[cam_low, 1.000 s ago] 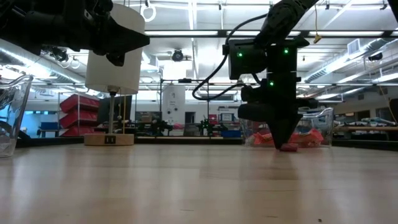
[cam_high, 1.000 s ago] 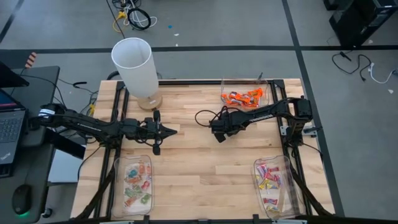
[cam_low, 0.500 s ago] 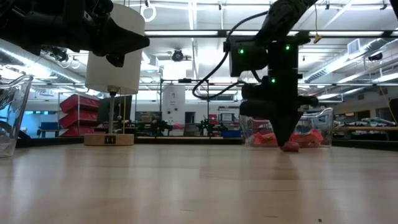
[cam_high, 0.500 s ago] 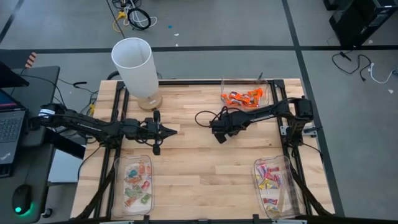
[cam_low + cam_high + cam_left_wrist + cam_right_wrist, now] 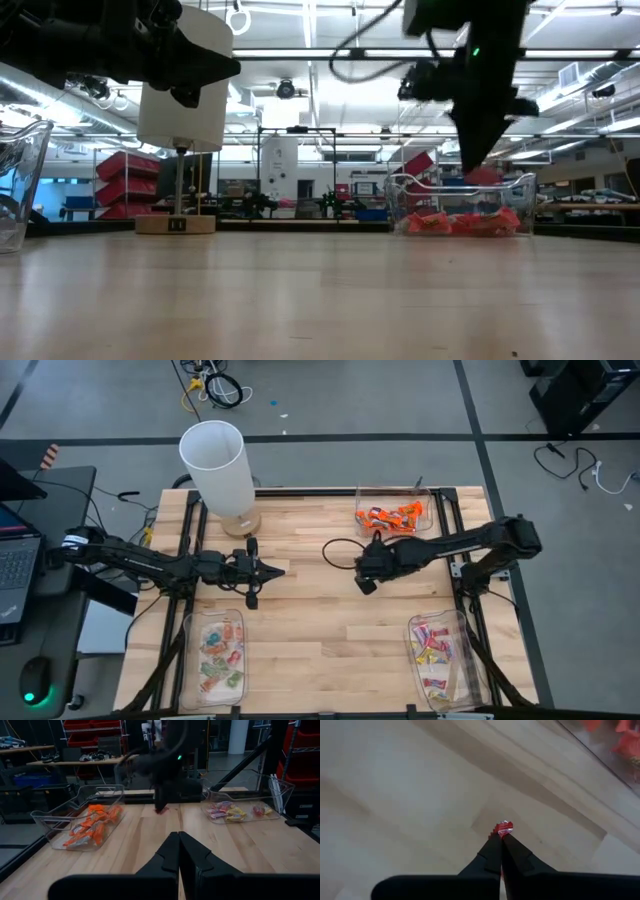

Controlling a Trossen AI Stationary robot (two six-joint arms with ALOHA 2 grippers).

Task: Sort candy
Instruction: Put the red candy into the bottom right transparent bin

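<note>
Orange candy (image 5: 392, 516) in far tray (image 5: 428, 496); right claw (image 5: 501, 836) pinching a red one.

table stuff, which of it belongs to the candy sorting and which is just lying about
Part of the job:
- red candy pinched in the right gripper, lifted off the table
- tray of orange candy
- tray of pink-and-yellow candy
- tray of green-and-pink candy

Just lying about:
- white lamp on a wooden base
- left gripper, shut, idle
</note>
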